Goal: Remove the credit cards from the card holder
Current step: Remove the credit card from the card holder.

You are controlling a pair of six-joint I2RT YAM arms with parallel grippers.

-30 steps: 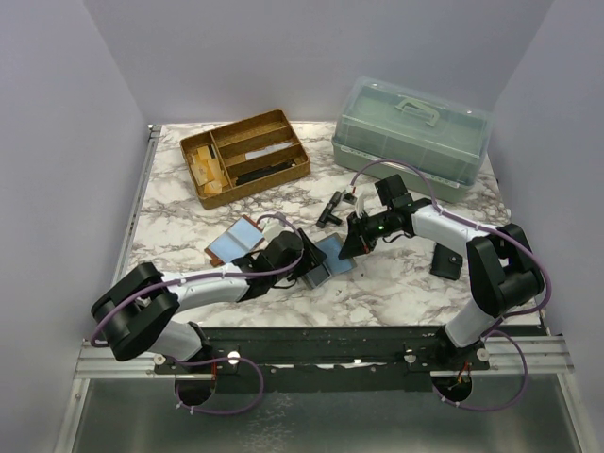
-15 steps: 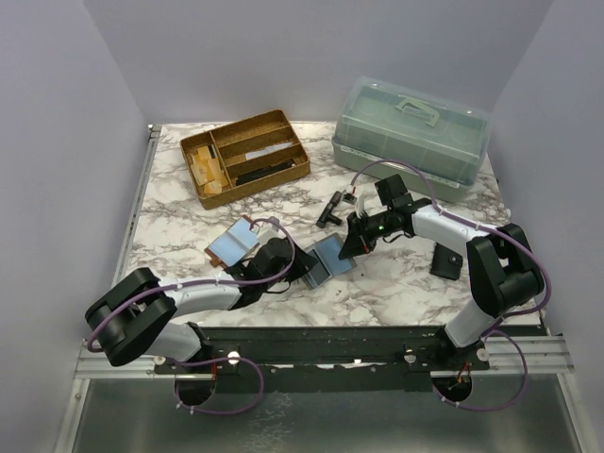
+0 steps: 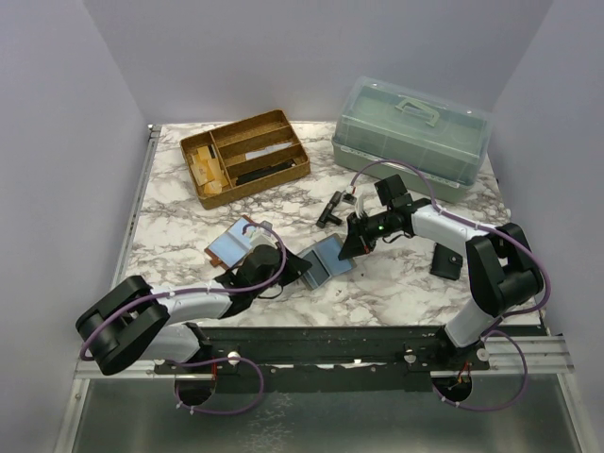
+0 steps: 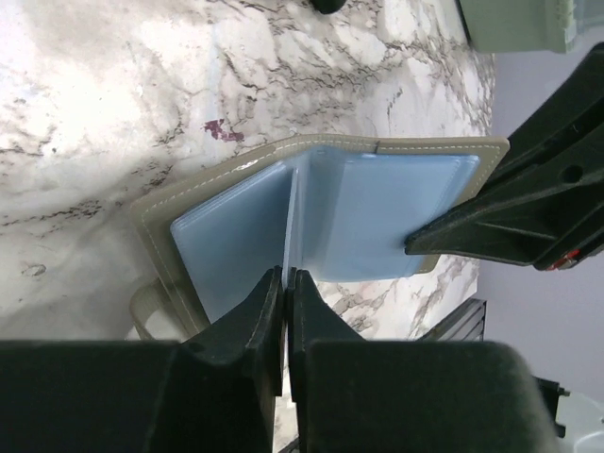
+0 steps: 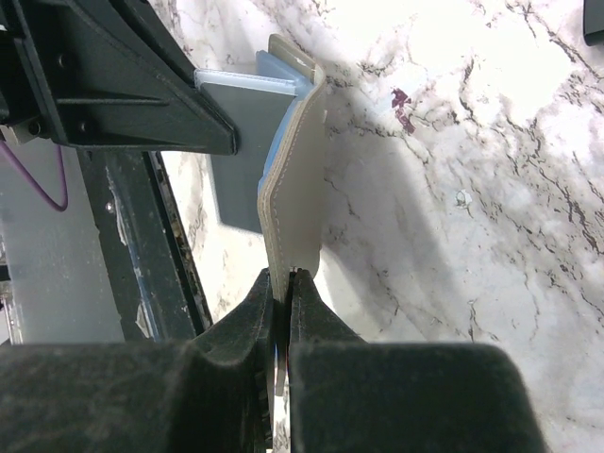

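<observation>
The beige card holder (image 3: 330, 264) lies spread open on the marble between both arms. Its inner pockets are light blue. In the left wrist view, my left gripper (image 4: 285, 278) is shut on the thin edge of an inner sleeve (image 4: 291, 203) that stands up at the holder's fold. My right gripper (image 5: 283, 279) is shut on the holder's beige flap (image 5: 294, 189) and pins its right side. From above, the left gripper (image 3: 300, 270) meets the holder from the left and the right gripper (image 3: 351, 247) from the far right.
A flat light-blue piece with a brownish rim (image 3: 232, 243) lies left of the holder. A wooden divided tray (image 3: 245, 157) and a green lidded box (image 3: 411, 132) stand at the back. Small black items lie at centre (image 3: 330, 209) and right (image 3: 446, 262).
The left jaws have closed onto the inner sleeve's edge, and the left arm has drawn back toward the left and the near edge. The right arm has not moved.
</observation>
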